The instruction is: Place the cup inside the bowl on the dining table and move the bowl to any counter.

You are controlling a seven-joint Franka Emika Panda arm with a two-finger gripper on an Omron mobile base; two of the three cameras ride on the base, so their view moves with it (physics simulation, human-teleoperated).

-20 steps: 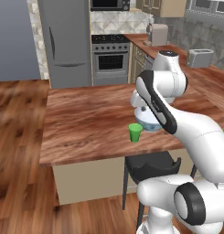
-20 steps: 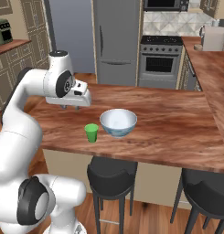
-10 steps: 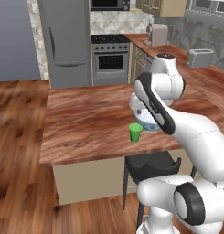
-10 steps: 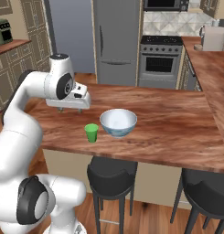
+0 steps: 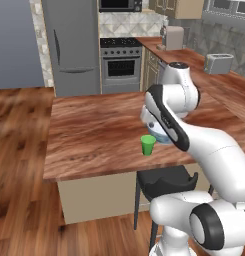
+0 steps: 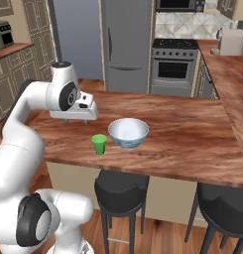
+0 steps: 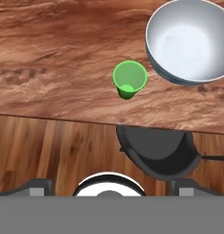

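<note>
The small green cup (image 6: 99,144) (image 5: 148,144) (image 7: 129,80) stands upright near the front edge of the dining table (image 6: 192,139) (image 5: 94,130). Just to its right sits the wide white bowl (image 6: 128,132) (image 7: 189,43), holding nothing; in the left base view the arm hides most of the bowl (image 5: 161,136). My gripper (image 6: 77,120) (image 7: 111,186) hovers above the tabletop, left of the cup and a little behind it, pointing down. Its jaws stand wide open with nothing between them. In the hand view the cup lies near the middle, well clear of the fingertips (image 7: 38,185).
Two dark stools (image 6: 120,186) (image 6: 222,198) stand under the table's front edge, one right below the cup. Behind the table are a grey fridge (image 6: 128,42) and a stove (image 6: 175,64). A wood-top counter (image 5: 214,80) with a toaster (image 5: 218,62) runs along the right.
The jaws have opened wider. The hand has sunk slightly towards the tabletop. Cup and bowl have not moved.
</note>
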